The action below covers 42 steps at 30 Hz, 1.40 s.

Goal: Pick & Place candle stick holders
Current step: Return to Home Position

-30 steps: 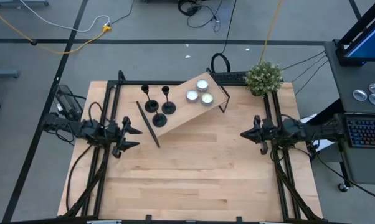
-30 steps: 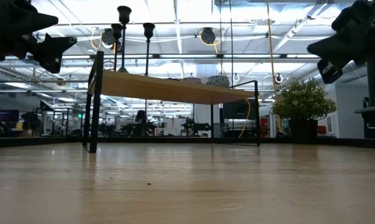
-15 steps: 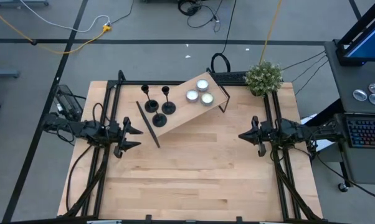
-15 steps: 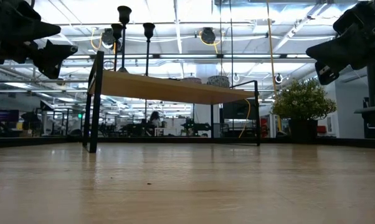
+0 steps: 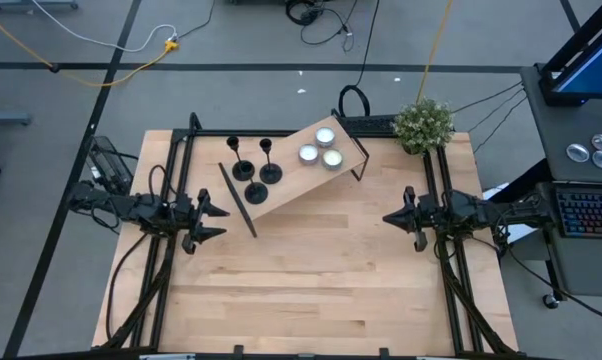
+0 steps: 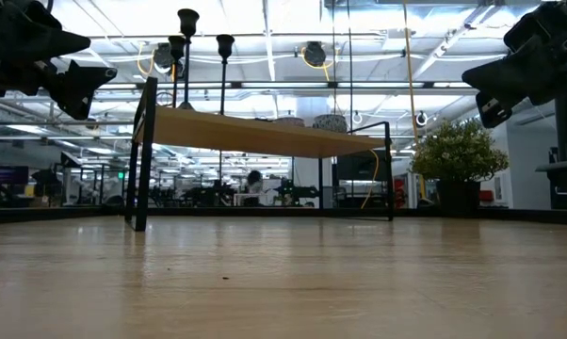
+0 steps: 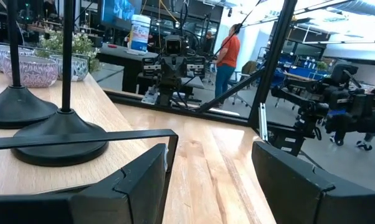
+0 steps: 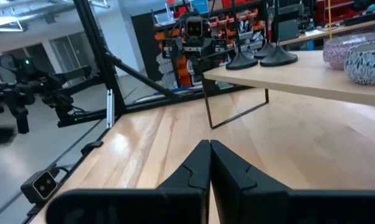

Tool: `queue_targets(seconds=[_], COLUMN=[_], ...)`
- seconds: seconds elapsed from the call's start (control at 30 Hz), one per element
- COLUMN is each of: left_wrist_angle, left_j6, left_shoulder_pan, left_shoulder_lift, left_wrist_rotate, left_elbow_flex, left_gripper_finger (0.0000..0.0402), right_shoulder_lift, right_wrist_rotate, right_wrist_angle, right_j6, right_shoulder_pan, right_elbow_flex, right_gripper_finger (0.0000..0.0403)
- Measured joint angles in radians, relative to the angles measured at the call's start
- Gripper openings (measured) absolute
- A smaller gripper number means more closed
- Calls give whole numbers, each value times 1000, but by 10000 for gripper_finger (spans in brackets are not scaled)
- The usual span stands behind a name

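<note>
Three black candle stick holders [image 5: 256, 180] stand upright on their disc bases at the left end of a raised wooden shelf [image 5: 296, 175] in the table's far half. Their stems rise above the shelf [image 6: 265, 137] in the low view. My left gripper [image 5: 216, 220] hovers open at the table's left edge, level, pointing right, with the holders' bases [image 7: 60, 140] just beyond its fingers. My right gripper [image 5: 389, 217] hovers shut at the right edge, pointing left, and its wrist view shows the holders [image 8: 262, 59] far off. Neither gripper touches anything.
Three silvery tealight candles [image 5: 321, 150] sit at the shelf's right end. The shelf stands on thin black metal legs [image 6: 140, 155]. A potted plant [image 5: 423, 124] stands at the far right corner. The near half of the wooden table [image 5: 311, 290] is bare.
</note>
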Motion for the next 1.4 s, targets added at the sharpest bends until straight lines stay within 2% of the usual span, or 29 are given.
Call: queue_targets(seconds=[0.3,1.4], left_wrist_angle=[7,13], left_j6=[0,0], left_shoulder_pan=[0,0], left_shoulder_lift=[0,0], left_wrist_rotate=[0,1], left_elbow_flex=[0,0], left_gripper_finger=[241,241], right_shoulder_lift=[0,0], right_wrist_rotate=[2,2], right_wrist_angle=[159,165], right_j6=[1,1], right_shoulder_pan=[0,0], right_elbow_flex=[-6,-2], right_gripper_finger=[0,0])
